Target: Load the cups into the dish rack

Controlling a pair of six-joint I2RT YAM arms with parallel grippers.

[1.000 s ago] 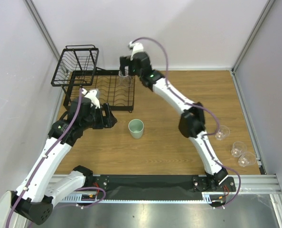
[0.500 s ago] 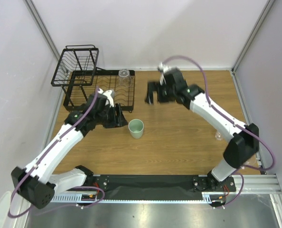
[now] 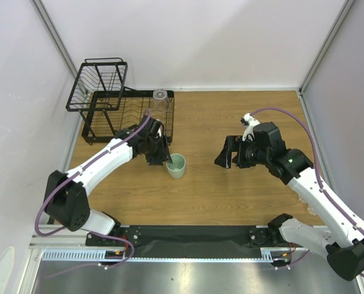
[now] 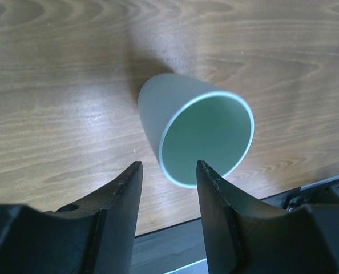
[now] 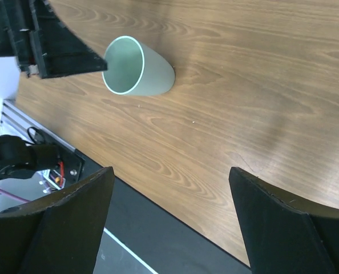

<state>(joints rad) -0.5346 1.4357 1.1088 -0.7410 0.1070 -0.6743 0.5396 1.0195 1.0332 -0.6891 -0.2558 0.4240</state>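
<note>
The pale mint-green tumbler (image 3: 176,165) stands upright on the wooden table; it also shows in the left wrist view (image 4: 198,131) and the right wrist view (image 5: 138,68). My left gripper (image 3: 164,160) is open and empty, its fingertips (image 4: 210,174) right at the tumbler's near rim. My right gripper (image 3: 228,160) is open wide and empty above bare table, right of the tumbler. One clear glass cup (image 3: 160,100) sits at the back right corner of the black dish rack (image 3: 124,116). Other clear cups are hidden behind my right arm.
The rack's raised wire basket (image 3: 99,82) stands at the far left against the wall. White walls close the table on the left, back and right. The black front rail (image 5: 158,240) lies along the table's front edge.
My right gripper moved away from the clear cup in the rack and swung back right and toward the front. My left gripper moved right up to the mint tumbler.
</note>
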